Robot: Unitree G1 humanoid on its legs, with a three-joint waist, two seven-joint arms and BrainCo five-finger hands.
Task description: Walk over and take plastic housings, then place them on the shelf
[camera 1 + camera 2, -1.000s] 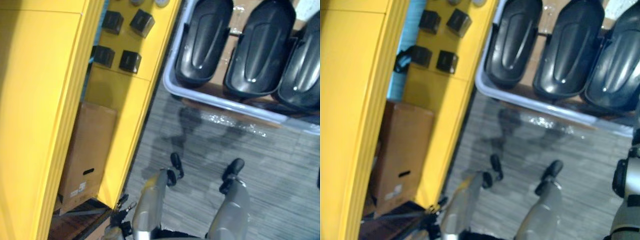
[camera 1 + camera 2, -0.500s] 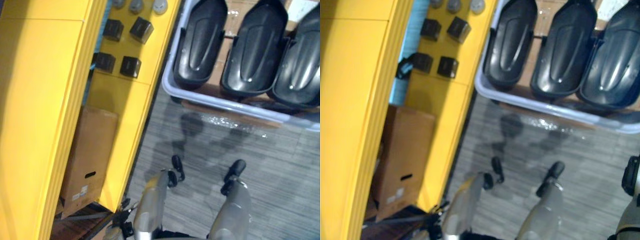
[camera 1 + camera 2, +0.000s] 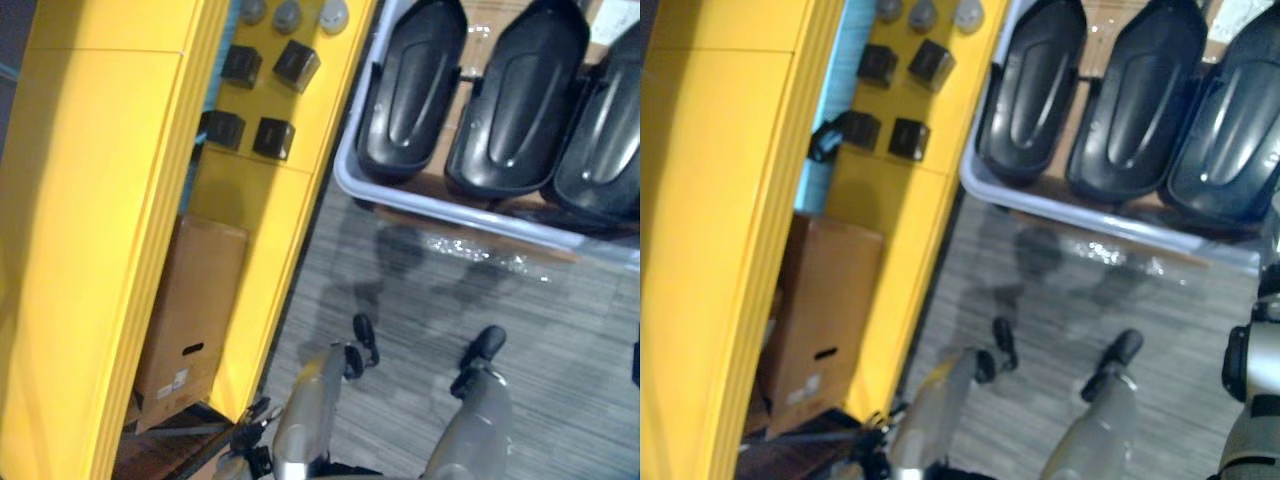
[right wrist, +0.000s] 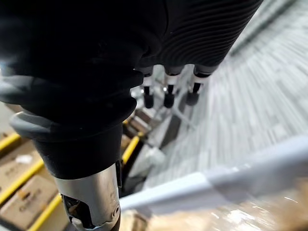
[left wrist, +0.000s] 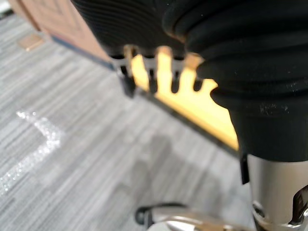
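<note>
Three black plastic housings (image 3: 410, 85) (image 3: 515, 95) (image 3: 605, 130) lie side by side in a pale grey tray (image 3: 440, 205) at the upper right. The yellow shelf (image 3: 100, 200) runs down the left side. My left hand (image 5: 153, 79) hangs over the grey carpet next to the shelf, fingers straight and holding nothing. My right hand (image 4: 168, 91) also hangs with straight fingers and holds nothing; the tray's rim (image 4: 216, 185) lies close below it. Both hands are well apart from the housings.
Several small black boxes (image 3: 272, 138) and grey round parts (image 3: 287, 15) sit on a yellow shelf board. A cardboard box (image 3: 190, 310) stands on the lower level. Grey carpet (image 3: 560, 330) stretches between the shelf and the tray.
The whole picture has slid a little to the right, so the camera has moved. The housings, tray and shelf items keep their places.
</note>
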